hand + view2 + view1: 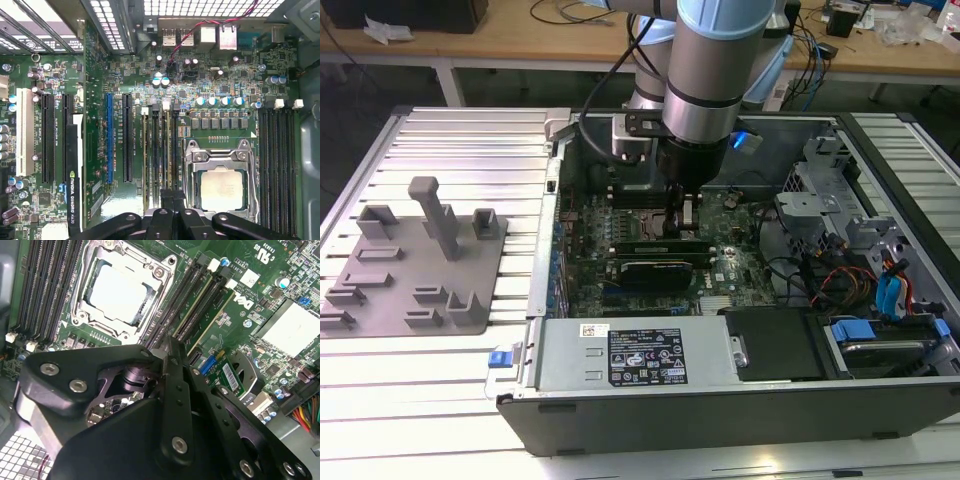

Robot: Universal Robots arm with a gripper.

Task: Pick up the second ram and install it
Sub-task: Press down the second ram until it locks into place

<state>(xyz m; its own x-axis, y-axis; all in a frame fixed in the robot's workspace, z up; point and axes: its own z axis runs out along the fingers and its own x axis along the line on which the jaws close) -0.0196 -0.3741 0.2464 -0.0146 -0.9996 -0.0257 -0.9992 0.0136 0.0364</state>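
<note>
Exterior view first: you have the arm reaching straight down into the open computer case (720,415), which lies on its side on the slatted metal table (460,140). The gripper (685,220) is low over the motherboard, just behind the wide black card (655,270) as that camera sees it. Well apart, toward the exterior view's left, the grey holder plate (415,285) sits on the table with its blocks standing up.

Look at the second wrist view and you see the gripper (167,347) with its two black fingers drawn together at the tips; no gap shows between them. They end right over the bank of memory slots beside the processor socket (117,290). The second ram (200,302) stands on edge in one of those slots (you can pick it out by its pale top edge running between the dark slot walls), and the near end of it passes under the fingertips. Whether the tips actually touch the stick, you cannot tell from these angles.

The first wrist view gives you the same arrangement from the other side: the gripper (173,201) closed, over the slots just beside the processor socket (220,187).
</note>
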